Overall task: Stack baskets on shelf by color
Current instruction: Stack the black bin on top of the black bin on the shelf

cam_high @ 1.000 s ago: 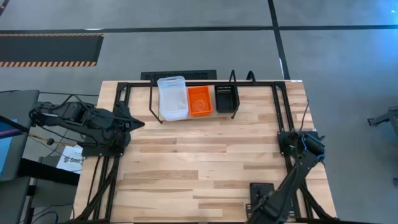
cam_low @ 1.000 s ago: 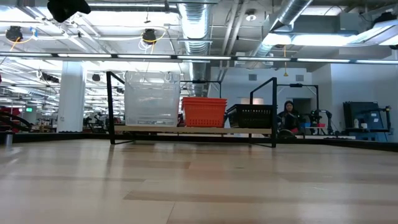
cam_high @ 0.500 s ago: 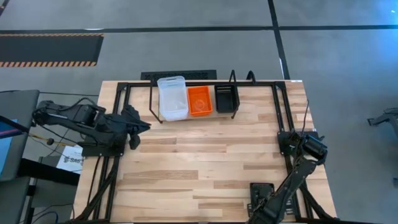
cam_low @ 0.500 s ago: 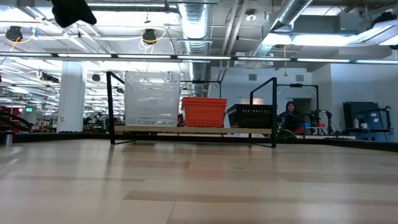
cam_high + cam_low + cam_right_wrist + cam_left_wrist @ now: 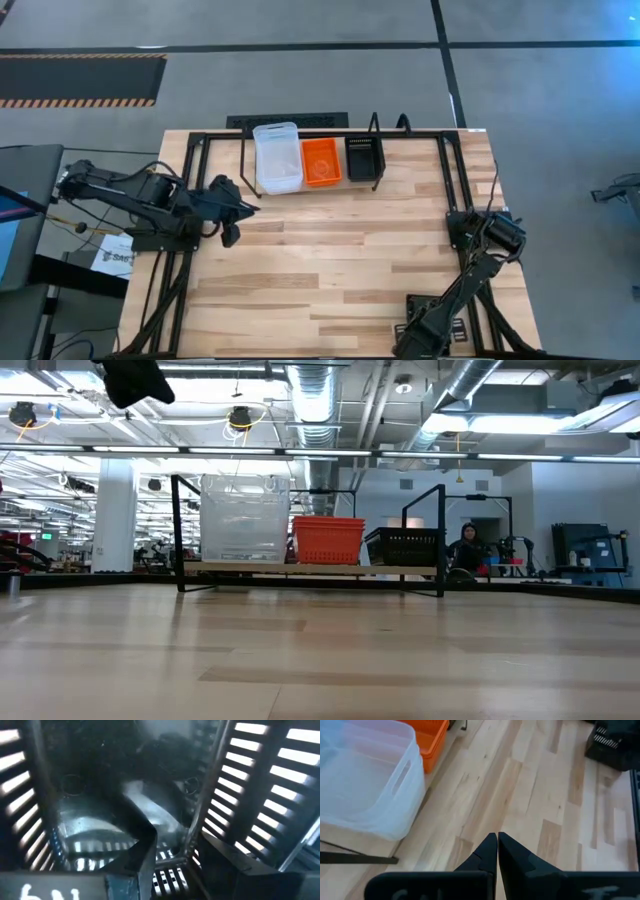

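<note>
On the shelf at the table's far edge stand three stacks of baskets: clear, orange and black. They show too in the low view, clear, orange and black. My left gripper is shut and empty, above the table before the clear basket; it is left of the shelf in the high view. At the table's right edge my right gripper is open, its fingers down among a black basket's slotted walls; in the high view the wrist hides it. My right gripper points down into a black perforated basket, with one upright wall rising between its two fingers. Whether either finger touches the wall I cannot tell.
The shelf's black wire loops stand upright at its ends. The wooden slat tabletop lies between the arms. The black basket under my right gripper sits at the near right. In the room beyond the table a person sits.
My left gripper has moved toward the table's right, nearer the shelf's clear baskets, and has stayed shut. My right arm has lowered its gripper at the table's right edge.
</note>
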Robot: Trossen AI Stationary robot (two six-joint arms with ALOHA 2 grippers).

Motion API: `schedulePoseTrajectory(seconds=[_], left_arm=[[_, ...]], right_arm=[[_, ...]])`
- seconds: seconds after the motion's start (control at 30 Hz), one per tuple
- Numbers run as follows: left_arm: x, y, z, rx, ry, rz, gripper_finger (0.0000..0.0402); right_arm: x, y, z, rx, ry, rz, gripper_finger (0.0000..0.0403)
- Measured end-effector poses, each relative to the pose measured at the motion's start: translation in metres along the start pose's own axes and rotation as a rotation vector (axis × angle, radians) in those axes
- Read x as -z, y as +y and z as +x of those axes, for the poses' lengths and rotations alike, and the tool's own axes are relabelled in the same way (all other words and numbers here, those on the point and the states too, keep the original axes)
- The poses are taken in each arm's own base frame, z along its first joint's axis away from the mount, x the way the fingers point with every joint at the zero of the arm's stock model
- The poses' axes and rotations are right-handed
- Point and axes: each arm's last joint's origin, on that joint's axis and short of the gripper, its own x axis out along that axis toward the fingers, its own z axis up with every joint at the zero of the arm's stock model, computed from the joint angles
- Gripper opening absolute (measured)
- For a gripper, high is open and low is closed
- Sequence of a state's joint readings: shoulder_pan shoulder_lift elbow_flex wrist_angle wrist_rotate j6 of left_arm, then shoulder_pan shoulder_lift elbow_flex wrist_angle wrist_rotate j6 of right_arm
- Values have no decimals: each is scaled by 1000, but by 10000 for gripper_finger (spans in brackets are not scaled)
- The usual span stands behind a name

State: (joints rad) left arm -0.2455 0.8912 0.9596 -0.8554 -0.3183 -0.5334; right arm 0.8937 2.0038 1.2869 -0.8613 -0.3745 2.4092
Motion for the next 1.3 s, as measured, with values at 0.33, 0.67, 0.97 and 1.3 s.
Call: schedulePoseTrajectory(seconds=[0.33,0.67,0.97,1.3], left_arm=[[-2,-1,0,9,-16,-9,0],[-2,-1,0,11,-20,-18,0],[-2,-1,0,10,-20,-17,0],[-2,-1,0,10,-20,-18,0]], right_arm=[[-19,-22,-59,-145,-114,32,170],[-39,-51,-100,-171,-217,47,170],[-39,-62,-100,-128,-262,30,170],[-41,-65,-87,-113,-275,11,170]])
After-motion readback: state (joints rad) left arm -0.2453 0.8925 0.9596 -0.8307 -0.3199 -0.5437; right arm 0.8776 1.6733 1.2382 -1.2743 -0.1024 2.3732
